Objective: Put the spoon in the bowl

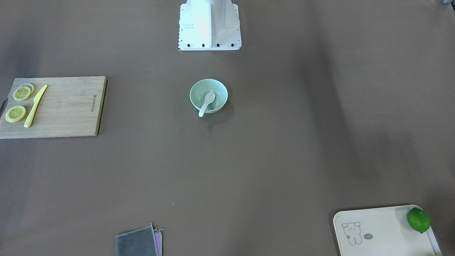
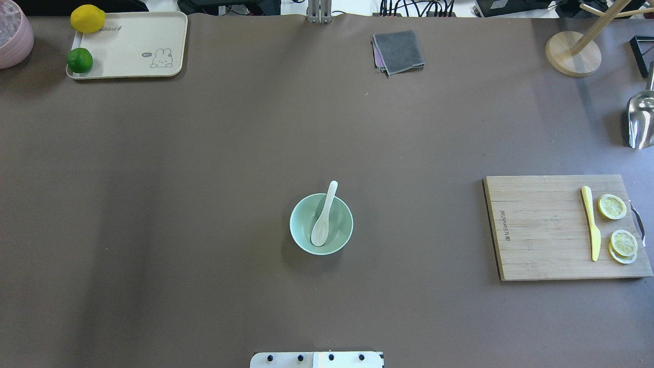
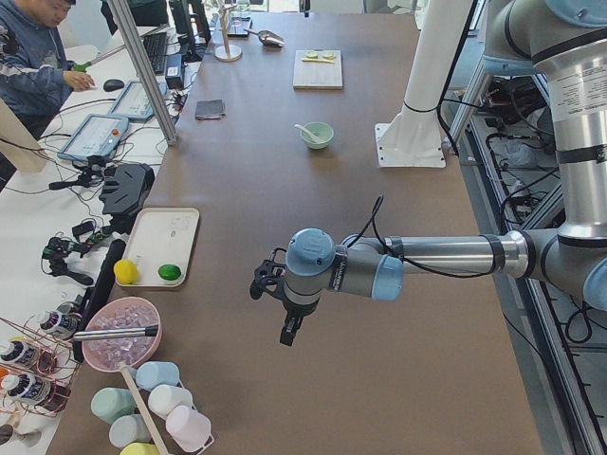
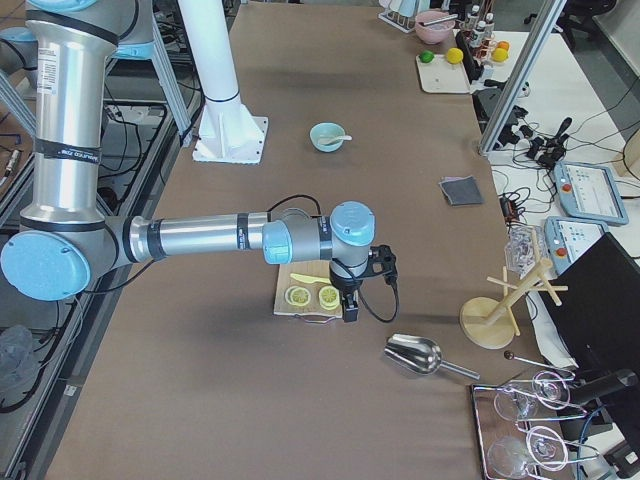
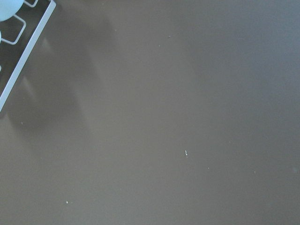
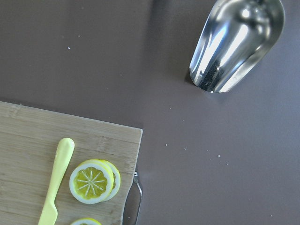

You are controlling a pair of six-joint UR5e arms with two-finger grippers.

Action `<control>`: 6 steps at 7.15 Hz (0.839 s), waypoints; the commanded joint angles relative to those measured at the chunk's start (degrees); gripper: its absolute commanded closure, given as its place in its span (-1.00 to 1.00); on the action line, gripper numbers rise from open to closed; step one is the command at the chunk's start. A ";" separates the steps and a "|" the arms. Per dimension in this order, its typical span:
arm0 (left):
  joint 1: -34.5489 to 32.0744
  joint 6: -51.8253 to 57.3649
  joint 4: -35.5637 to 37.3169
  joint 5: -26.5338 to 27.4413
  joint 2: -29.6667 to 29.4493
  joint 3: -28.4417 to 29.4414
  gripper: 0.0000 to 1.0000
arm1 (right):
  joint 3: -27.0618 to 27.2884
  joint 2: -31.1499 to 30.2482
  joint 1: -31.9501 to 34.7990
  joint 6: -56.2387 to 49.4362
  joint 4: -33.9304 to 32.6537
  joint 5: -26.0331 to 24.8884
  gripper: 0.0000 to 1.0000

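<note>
My spoon [image 2: 325, 213] lies in the bowl [image 2: 299, 225], handle over the rim at 12 o'clock, well apart from my left hand [image 3: 289, 327] at 9 and right hand [image 4: 348, 305] at 3; how open either is I cannot tell

- Left arm [image 3: 446, 254], centre frame: silver tube links, pale blue joint caps, thin black cable looped alongside.
- Left gripper [image 3: 287, 334]: small, black.
- Right arm [image 4: 200, 238]: same silver and blue; printed label upper left.
- Base plate [image 1: 209, 45], top centre: white, 4 black screws.
</note>
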 commanded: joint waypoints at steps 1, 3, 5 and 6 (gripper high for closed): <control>0.00 -9.75 0.28 -1.10 -1.79 -0.79 -0.95 | -1.38 0.43 0.51 -0.42 0.13 -0.08 -1.00; -0.08 -9.88 0.28 -0.92 -0.93 0.27 -0.95 | -0.95 0.26 0.51 0.02 0.22 0.01 -1.00; -0.17 -9.79 0.28 -0.92 -0.57 1.06 -0.95 | -1.03 0.09 0.51 0.20 0.31 -0.25 -1.00; -0.17 -9.70 0.02 -1.44 -0.57 0.63 -0.95 | -0.77 -0.17 0.51 0.20 0.22 0.18 -1.00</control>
